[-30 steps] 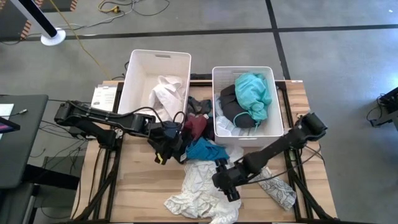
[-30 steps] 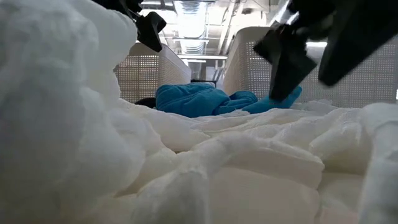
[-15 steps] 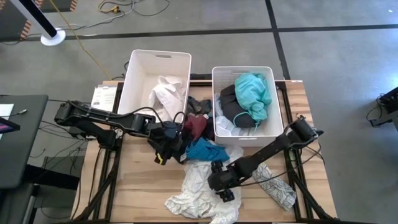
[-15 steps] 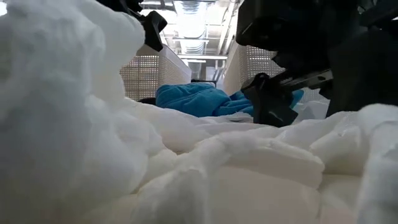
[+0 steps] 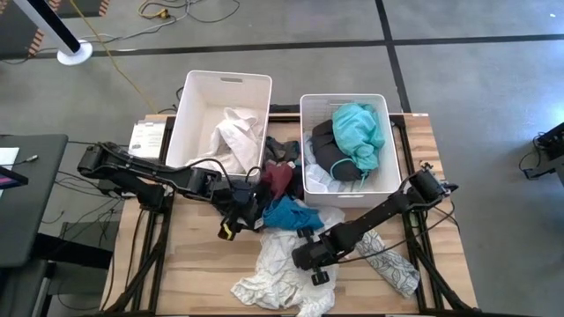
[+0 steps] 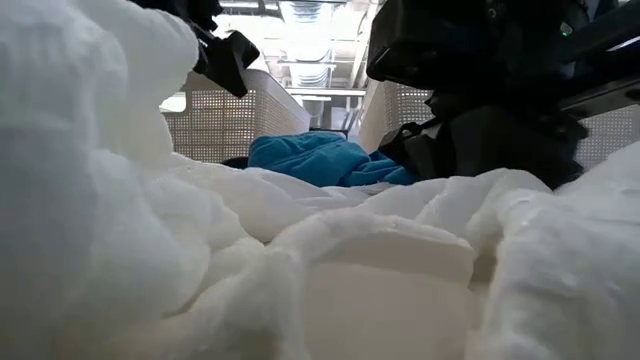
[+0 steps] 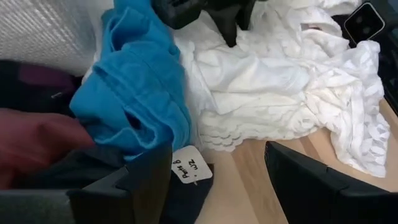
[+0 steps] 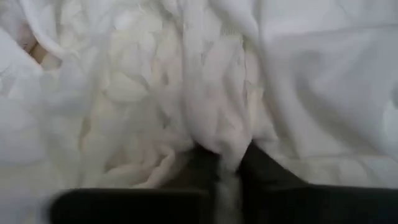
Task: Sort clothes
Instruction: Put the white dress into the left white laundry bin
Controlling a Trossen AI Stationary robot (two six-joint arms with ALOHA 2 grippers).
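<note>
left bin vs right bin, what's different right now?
Contents: the left bin holds only a white garment, with much bare floor showing; the right bin is nearly filled by a teal garment over dark clothes.
Colour sorting: left bin takes light fabric, right bin coloured and dark.
Position: the left bin sits slightly farther back on the table.
Shared: both are white rectangular bins, side by side.

Right gripper [image 5: 307,261] moved straight down, now pressed into the white patterned garment [image 5: 286,277] with fingers [image 8: 205,163] pinched on a fold of it, wide apart before. Left gripper [image 5: 231,222] shifted slightly toward the front edge, beside the teal garment [image 5: 286,212].
</note>
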